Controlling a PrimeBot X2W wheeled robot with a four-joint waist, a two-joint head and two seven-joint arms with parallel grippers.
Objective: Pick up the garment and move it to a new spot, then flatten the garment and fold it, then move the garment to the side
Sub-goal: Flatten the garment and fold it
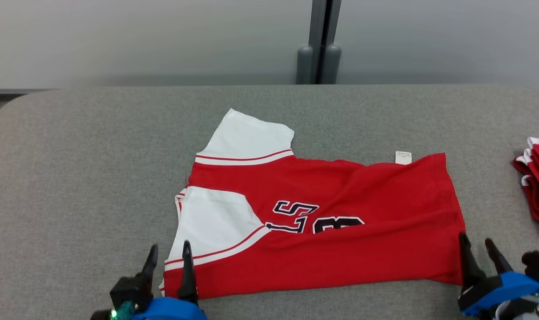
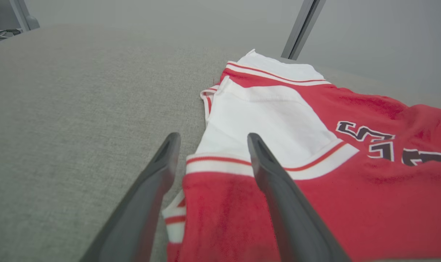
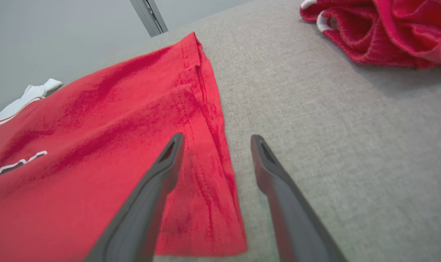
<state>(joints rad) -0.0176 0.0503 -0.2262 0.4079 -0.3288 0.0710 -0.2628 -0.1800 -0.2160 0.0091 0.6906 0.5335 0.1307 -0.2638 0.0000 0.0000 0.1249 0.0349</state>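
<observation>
Your left jaws stand wide open with nothing in them. Their dark, tapered fingers point(image 1: 187, 266) straddle the near left corner of the shirt point(image 1: 340, 222), one over bare surface point(image 1: 74, 178) and the other over red cloth beside a striped cuff. Whether a tip touches, you cannot tell. The shirt lies flat in the middle of the surface, folded along its length, with the sleeve end to your left and the hem to your right. It is soft red knit with white sleeves point(image 1: 216, 222), red-and-white banded trim and dark numerals edged in white, cut off by the fold. A small white tag point(image 1: 403, 157) sticks out at its far edge. The surface is grey woven fabric. Your right jaws are just as wide apart and also empty, astride the shirt's near right corner, with one finger over the stitched hem and the other over bare surface. Further right sits a rumpled red pile point(image 1: 538, 182) with white trim, apart from the shirt.
</observation>
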